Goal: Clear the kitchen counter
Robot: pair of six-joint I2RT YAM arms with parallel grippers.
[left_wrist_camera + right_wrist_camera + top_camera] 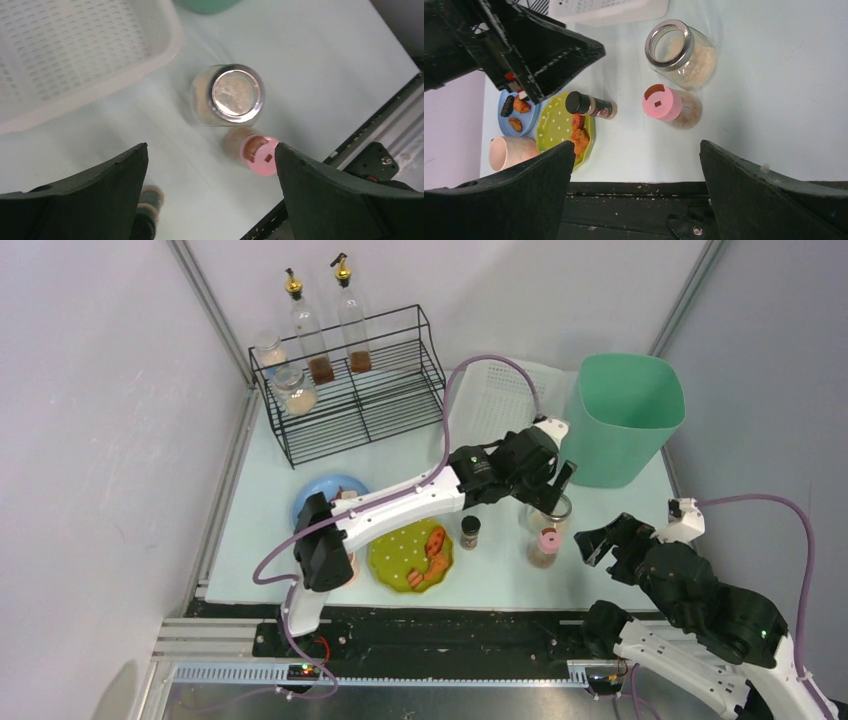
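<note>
1. The kitchen counter (250,530) fills the middle of the booth, from the black front rail to the back wall.
2. A green bin (625,420) stands at its back right.
3. A black wire rack (370,400) at back left holds bottles and jars.
4. A white basket (500,400) lies between rack and bin.
5. The left gripper (211,147) hangs over the glass jar (235,94), jaws spread wide, holding nothing.
6. The right gripper (638,145) is by the front right edge, also wide and empty.
7. A green plate (400,560) and a blue plate (325,490) carry food scraps.
8. A pink-lidded shaker (546,545) stands just beside the jar.
9. A small spice bottle (470,531) stands near the green plate.
</note>
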